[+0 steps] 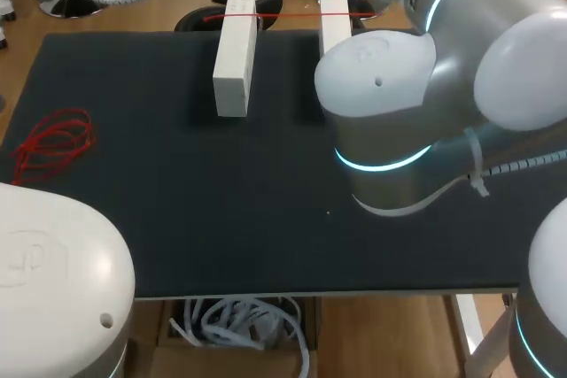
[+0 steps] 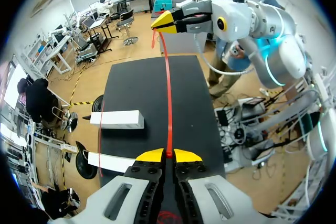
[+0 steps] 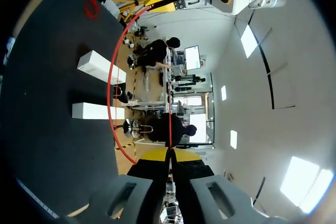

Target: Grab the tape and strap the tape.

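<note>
Tape [image 2: 168, 93], a thin red strip, hangs above the dark table [image 1: 177, 219] with its long axis running from one gripper to the other, crosswise to the two white blocks [image 1: 236, 55] [image 1: 334, 15]. The left gripper [image 2: 168, 155] pinches one end between narrow yellow tips. The right gripper [image 3: 169, 154] clamps the other end (its tips nearly meeting). From the right wrist the strip bows in an arc. Another red stretch [image 1: 266, 15] crosses the far ends of both blocks. A loose red coil [image 1: 55, 141] lies near the table's left edge.
</note>
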Robot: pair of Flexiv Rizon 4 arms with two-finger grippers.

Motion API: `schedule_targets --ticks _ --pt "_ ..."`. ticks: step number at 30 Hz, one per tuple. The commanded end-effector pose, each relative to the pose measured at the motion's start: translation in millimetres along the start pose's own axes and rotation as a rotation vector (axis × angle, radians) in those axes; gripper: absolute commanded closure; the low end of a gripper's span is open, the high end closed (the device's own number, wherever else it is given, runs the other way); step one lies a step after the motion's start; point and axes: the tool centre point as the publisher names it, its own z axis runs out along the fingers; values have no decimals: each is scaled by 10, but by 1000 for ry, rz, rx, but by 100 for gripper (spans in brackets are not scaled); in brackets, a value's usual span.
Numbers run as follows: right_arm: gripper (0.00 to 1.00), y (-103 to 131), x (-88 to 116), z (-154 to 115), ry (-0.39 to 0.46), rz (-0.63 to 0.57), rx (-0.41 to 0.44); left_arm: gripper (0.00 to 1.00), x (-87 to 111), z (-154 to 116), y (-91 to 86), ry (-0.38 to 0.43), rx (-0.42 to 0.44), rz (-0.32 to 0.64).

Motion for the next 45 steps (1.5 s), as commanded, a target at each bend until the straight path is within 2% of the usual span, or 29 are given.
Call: schedule_targets --ticks 1,6,18,29,45 --pt "100 219 74 20 -62 -23 45 100 7 -8 -3 0 -4 -2" --pt "100 438 65 28 -131 -116 39 100 7 -8 -3 0 -4 -2" --pt "100 823 52 18 -214 -198 53 100 7 -8 -3 0 -4 -2" --pt "100 1093 38 -4 -249 -247 76 100 7 -8 -3 0 -4 -2" --pt "100 1367 111 61 -246 -268 45 100 7 -8 -3 0 -4 -2"
